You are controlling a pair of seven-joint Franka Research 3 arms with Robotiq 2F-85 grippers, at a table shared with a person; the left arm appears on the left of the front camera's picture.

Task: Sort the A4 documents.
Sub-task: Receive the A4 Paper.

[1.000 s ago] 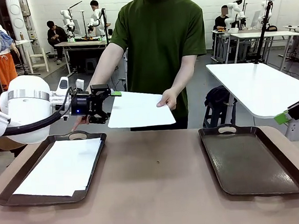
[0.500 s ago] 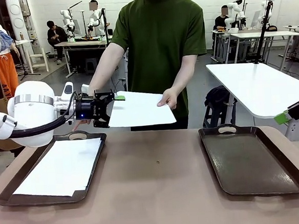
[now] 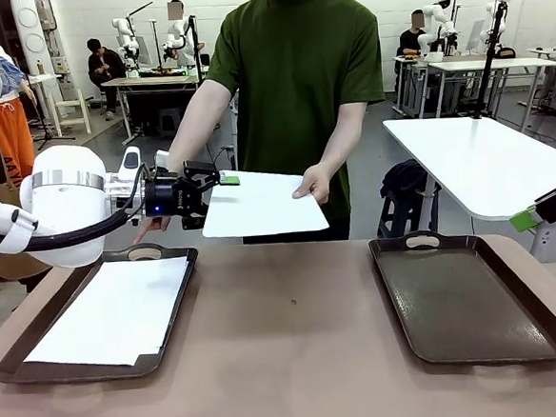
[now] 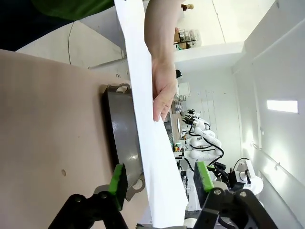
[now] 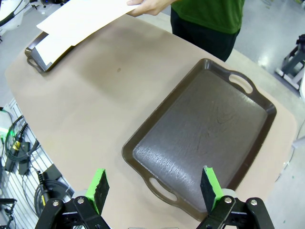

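One white A4 sheet [image 3: 263, 202] is being held out level above the table's far edge, its long axis running 9 to 3 o'clock. A person's hand [image 3: 313, 184] is pinching its 3 o'clock end. At its 9 o'clock edge, the left gripper [image 3: 212, 190] is straddling the paper, jaws not yet clamping it. Far off at 3 o'clock, the right gripper [image 5: 153, 185] is hanging spread over an empty tray [image 5: 238, 138].

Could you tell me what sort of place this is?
Probably a robotics lab: other robot arms stand at white tables behind, and a person hands a sheet across this table.
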